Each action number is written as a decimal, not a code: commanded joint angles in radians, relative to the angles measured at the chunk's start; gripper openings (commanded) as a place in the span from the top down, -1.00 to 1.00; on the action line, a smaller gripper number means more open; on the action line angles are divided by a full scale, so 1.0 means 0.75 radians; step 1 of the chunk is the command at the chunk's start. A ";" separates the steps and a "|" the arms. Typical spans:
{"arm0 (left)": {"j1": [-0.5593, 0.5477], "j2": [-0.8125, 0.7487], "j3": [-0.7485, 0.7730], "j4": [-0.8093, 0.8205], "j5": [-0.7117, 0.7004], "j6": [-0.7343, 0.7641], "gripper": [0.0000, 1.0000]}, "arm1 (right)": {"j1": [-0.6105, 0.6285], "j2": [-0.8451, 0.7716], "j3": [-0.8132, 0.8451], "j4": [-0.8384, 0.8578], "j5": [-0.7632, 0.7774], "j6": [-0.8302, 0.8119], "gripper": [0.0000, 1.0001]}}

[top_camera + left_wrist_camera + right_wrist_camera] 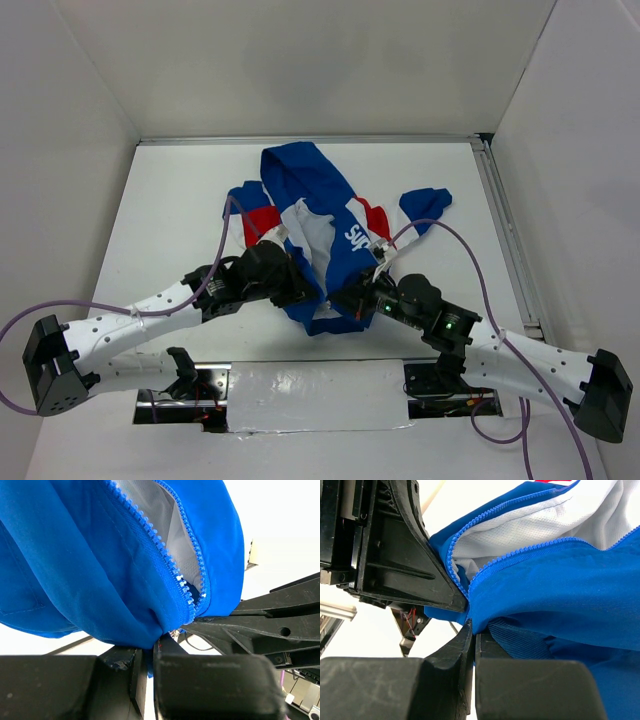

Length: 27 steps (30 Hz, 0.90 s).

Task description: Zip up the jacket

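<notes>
Three plain white walls (300,60) box in a white table (170,200), which fills the top view from the back corner seam to the near edge. A metal rail (505,230) runs down the table's right side, and a pale taped panel (310,385) lies at the near edge between the two arm bases.

Both white arms reach inward from the lower corners, the left arm (120,325) and the right arm (530,355), each trailing a purple cable (470,250).

The jacket (320,215) lies rumpled at the middle of the table, hood toward the back wall, front open, with its white lining (520,525) showing between the blue panels.

At its near hem the two tools meet almost nose to nose. The left gripper (150,652) has its fingers pressed together on a fold of blue cloth just below the foot of the zipper (160,545). The right gripper (472,630) is likewise pinched closed on the hem, beside where the two rows of blue teeth converge.
</notes>
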 commanded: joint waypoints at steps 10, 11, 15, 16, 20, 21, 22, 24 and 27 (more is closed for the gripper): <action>-0.030 -0.009 0.013 0.096 0.046 0.015 1.00 | -0.029 0.020 -0.015 0.188 -0.015 0.029 1.00; -0.033 -0.009 0.018 0.078 0.044 0.009 1.00 | -0.029 0.018 -0.018 0.196 -0.027 0.031 1.00; -0.031 -0.011 0.032 0.043 0.001 -0.020 1.00 | -0.029 0.004 -0.022 0.162 -0.009 0.041 1.00; -0.035 -0.011 0.038 0.029 -0.011 -0.024 1.00 | -0.031 -0.008 -0.024 0.151 -0.007 0.039 1.00; -0.035 -0.039 0.040 -0.004 -0.028 -0.034 1.00 | -0.031 -0.045 -0.034 0.094 -0.001 0.049 1.00; -0.035 -0.048 0.032 0.000 -0.028 -0.032 1.00 | -0.031 -0.055 -0.046 0.092 -0.005 0.056 1.00; -0.033 -0.054 0.028 0.004 -0.030 -0.030 1.00 | -0.031 -0.060 -0.050 0.096 -0.013 0.062 1.00; -0.033 -0.060 0.022 0.012 -0.028 -0.034 1.00 | -0.033 -0.064 -0.069 0.116 -0.044 0.072 1.00; -0.033 -0.056 0.030 0.008 -0.026 -0.032 1.00 | -0.031 -0.060 -0.075 0.123 -0.050 0.086 1.00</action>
